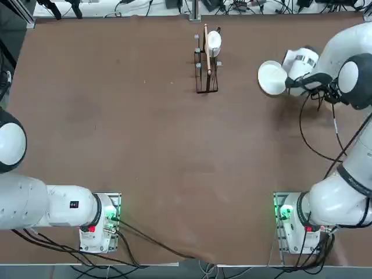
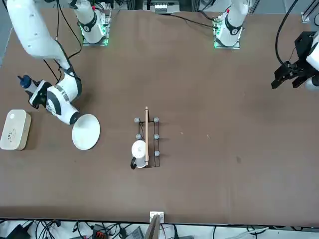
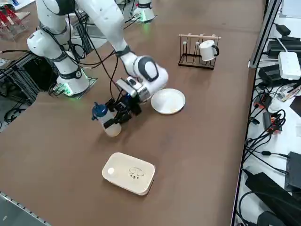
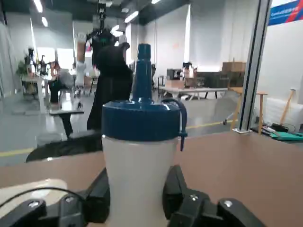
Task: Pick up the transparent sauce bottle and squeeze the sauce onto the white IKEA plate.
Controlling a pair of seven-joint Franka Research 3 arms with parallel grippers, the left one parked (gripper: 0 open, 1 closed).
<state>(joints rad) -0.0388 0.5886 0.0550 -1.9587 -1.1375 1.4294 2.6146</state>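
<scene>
Pale cream translucent plastic, capped in dark blue: the slim transparent sauce bottle (image 3: 107,121) is seen clamped between the right gripper (image 3: 118,114) fingers, upright, above the table just beside the white IKEA plate (image 3: 168,101)

A slip is judged possible, since the soft wall is gripped low on the body and could be squashed early, so that sauce might be pushed out over the brown table (image 3: 202,141) before the nozzle is carried above the round shallow-rimmed plate; a tilt too soon would cause the same spill, and the plate could be nudged by the wrist passing close beside it. Counted: one bottle, one plate, one cream rounded-rectangular box (image 3: 129,173), one dark wire rack (image 3: 194,52) bearing one white mug (image 3: 207,50)
</scene>
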